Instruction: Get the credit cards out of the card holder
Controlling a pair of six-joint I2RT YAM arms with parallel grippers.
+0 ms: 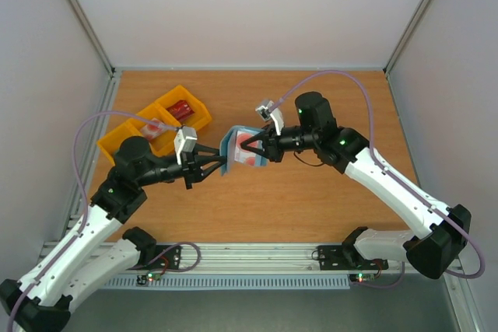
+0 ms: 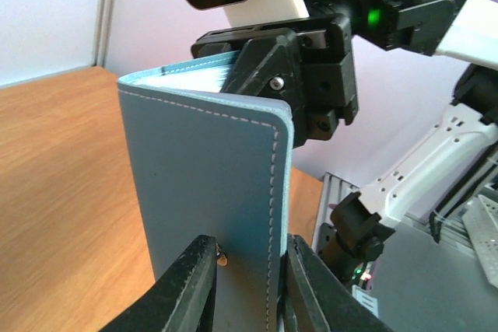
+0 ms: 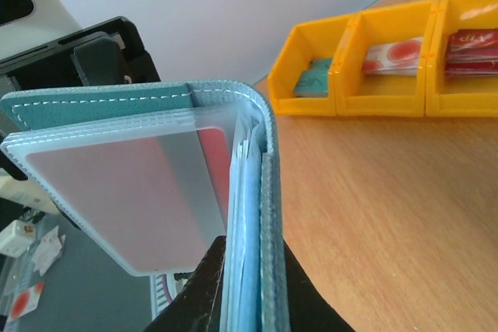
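Note:
The slate-blue card holder (image 1: 228, 152) hangs open above the table between my two grippers. My left gripper (image 1: 218, 163) has its fingers on either side of one cover (image 2: 202, 169) near its stitched edge, part open. My right gripper (image 1: 259, 145) is shut on the other cover together with the stack of clear sleeves (image 3: 249, 215). A pale pinkish-red credit card (image 3: 132, 192) sits inside the outermost clear sleeve, also showing as pink in the top view (image 1: 247, 148). No card is outside the holder between the grippers.
A yellow three-compartment tray (image 1: 124, 136) stands at the back left of the table. In the right wrist view its compartments (image 3: 350, 75) hold a teal item (image 3: 315, 83), a red-and-white card (image 3: 393, 56) and a dark red item (image 3: 471, 44). Walls close the table's sides.

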